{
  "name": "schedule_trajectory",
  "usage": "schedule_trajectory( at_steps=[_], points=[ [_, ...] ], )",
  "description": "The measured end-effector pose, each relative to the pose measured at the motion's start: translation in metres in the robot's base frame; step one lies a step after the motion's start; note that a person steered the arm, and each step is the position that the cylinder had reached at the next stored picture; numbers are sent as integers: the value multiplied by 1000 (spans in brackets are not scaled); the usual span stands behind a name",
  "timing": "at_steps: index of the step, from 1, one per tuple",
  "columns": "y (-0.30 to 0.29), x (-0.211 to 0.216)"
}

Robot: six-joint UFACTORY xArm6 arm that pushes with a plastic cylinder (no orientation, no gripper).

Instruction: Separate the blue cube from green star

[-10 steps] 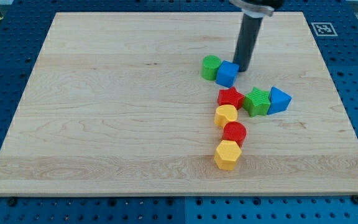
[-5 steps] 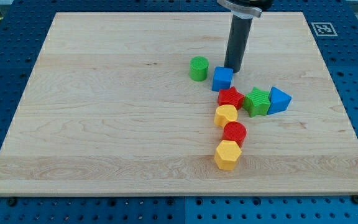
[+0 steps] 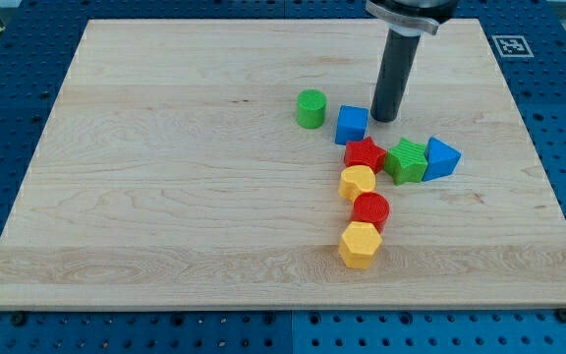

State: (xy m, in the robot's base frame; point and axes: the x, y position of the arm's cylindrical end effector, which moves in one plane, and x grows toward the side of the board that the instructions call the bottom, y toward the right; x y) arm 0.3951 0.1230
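Note:
The blue cube (image 3: pixel 352 124) sits right of the board's middle, just above the red star (image 3: pixel 365 153). The green star (image 3: pixel 407 160) lies below and to the right of the cube, between the red star and a blue triangular block (image 3: pixel 441 157). My tip (image 3: pixel 383 118) stands just to the right of the blue cube, close to its right side, above the green star. A small gap shows between the cube and the green star.
A green cylinder (image 3: pixel 311 107) stands left of the blue cube. Below the red star run a yellow block (image 3: pixel 357 182), a red cylinder (image 3: pixel 370 209) and a yellow hexagon (image 3: pixel 359 245). The wooden board (image 3: pixel 165 177) lies on a blue perforated table.
The green cylinder has slid left, away from the blue cube. The blue cube shifted slightly down and left. My tip went left, then moved to the cube's right side.

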Motion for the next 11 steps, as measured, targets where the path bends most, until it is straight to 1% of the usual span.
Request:
schedule_trajectory(
  at_steps=[1, 2, 4, 7, 9, 11],
  points=[
    [-14, 2],
    [-42, 2],
    [-57, 2],
    [-95, 2],
    [-114, 7],
    [-109, 21]
  ],
)
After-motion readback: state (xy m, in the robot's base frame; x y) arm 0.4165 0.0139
